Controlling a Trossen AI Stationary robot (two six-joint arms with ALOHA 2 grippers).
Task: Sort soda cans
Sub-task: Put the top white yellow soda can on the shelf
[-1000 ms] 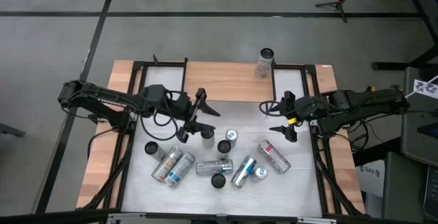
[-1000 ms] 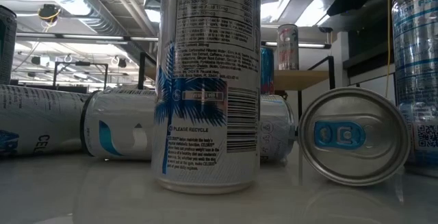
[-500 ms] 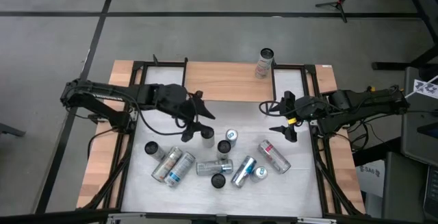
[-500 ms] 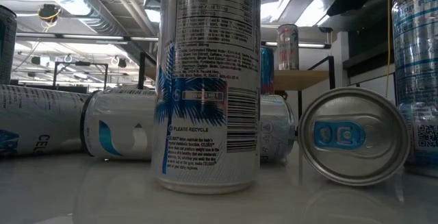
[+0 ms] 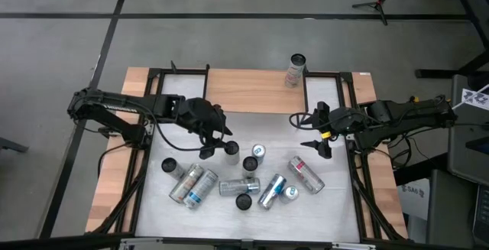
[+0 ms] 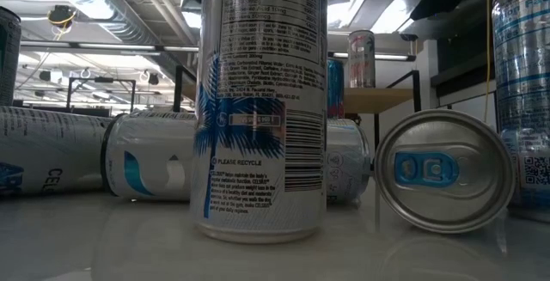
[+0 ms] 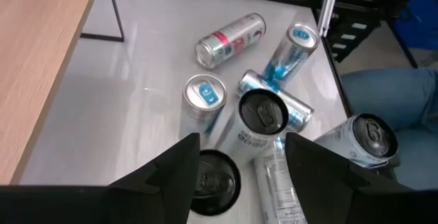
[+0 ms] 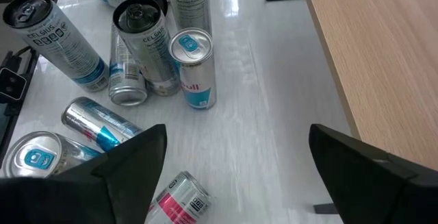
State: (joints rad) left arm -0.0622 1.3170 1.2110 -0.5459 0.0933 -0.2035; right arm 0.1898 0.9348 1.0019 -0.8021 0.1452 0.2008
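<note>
While one slim silver can (image 5: 296,69) stands apart on the wooden table (image 5: 252,89), I see the cluster (image 5: 243,178) unsorted; left pincer (image 5: 217,144) half-parted over it, right pincer (image 5: 316,133) wide apart, both empty

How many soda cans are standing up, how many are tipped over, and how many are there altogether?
Standing cans: 7
Cans lying on their sides: 5
Total: 12
</note>
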